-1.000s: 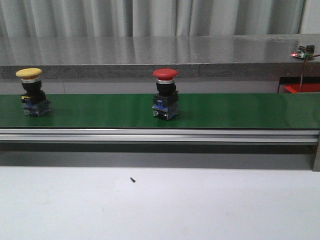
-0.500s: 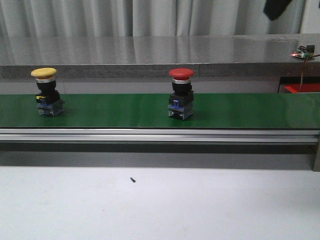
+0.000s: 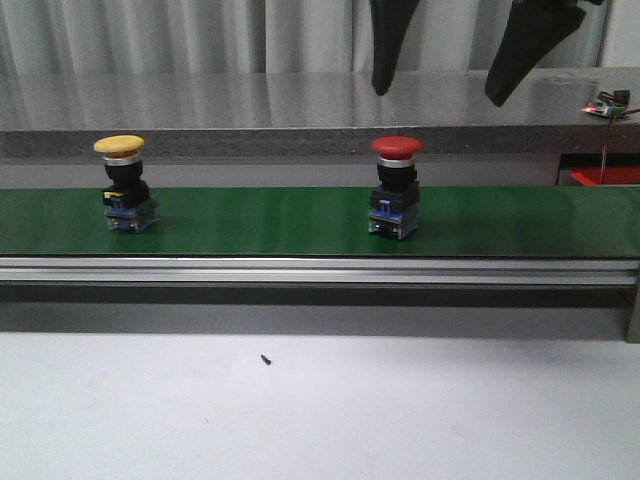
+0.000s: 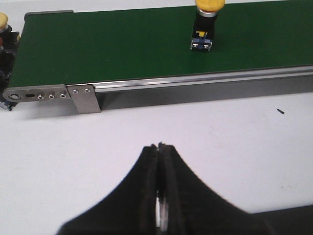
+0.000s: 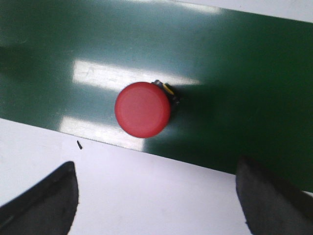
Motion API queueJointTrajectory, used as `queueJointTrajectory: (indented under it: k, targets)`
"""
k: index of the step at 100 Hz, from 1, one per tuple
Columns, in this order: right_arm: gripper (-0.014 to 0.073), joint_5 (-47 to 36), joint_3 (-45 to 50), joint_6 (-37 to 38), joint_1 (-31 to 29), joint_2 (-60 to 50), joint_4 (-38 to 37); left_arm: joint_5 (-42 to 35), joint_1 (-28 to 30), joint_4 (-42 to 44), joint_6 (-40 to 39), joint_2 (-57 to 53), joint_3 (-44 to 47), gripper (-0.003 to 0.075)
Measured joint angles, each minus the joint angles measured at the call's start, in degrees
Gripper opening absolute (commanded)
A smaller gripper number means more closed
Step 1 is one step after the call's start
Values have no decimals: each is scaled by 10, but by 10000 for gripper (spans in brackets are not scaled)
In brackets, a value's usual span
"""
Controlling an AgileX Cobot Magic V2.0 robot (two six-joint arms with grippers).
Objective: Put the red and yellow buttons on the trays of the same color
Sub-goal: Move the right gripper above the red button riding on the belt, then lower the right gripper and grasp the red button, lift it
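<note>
Backdrop: pale grey pleated curtain [image 3: 200, 35] across the full width. Below it, a long grey ledge [image 3: 250, 100] with a glossy top reflecting the curtain folds. White worktop [image 3: 400, 410] in the foreground, evenly lit, carrying one small dark speck [image 3: 265, 359]. Far right on the ledge: small circuit board [image 3: 606, 105] with a lit red LED.

you have no text, label, brand, number or sign to read in any view: the red button [image 3: 396, 187], the yellow button [image 3: 124, 183] and the green belt [image 3: 270, 220] show no legible markings.
</note>
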Motion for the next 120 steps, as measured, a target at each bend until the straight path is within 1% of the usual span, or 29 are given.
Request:
queueJointTrajectory:
  k: [24, 50, 55, 60, 67, 72, 77, 84, 88, 106, 120]
  targets:
    - [645, 20, -44, 35, 0, 70, -27, 0, 0, 0, 0, 0, 0, -20]
    - [640, 33, -48, 55, -5, 121, -46, 0, 0, 0, 0, 0, 0, -20]
    - [612, 35, -48, 59, -7, 128, -51, 0, 0, 0, 0, 0, 0, -20]
    - [557, 37, -48, 62, -10, 131, -56, 0, 0, 0, 0, 0, 0, -20]
    - [437, 38, -48, 66, -14, 132, -61, 0, 0, 0, 0, 0, 0, -20]
    - [326, 39, -48, 68, -16, 132, -62, 0, 0, 0, 0, 0, 0, -20]
    - [241, 41, -48, 71, -19, 132, -62, 0, 0, 0, 0, 0, 0, -20]
    - [171, 46, -48, 73, -22, 132, -63, 0, 0, 0, 0, 0, 0, -20]
    - [160, 47, -48, 73, -23, 132, -63, 0, 0, 0, 0, 0, 0, -20]
    - [164, 49, -48, 71, -35, 127, -64, 0, 0, 0, 0, 0, 0, -20]
    - [164, 49, -48, 35, -67, 102, -64, 0, 0, 0, 0, 0, 0, -20]
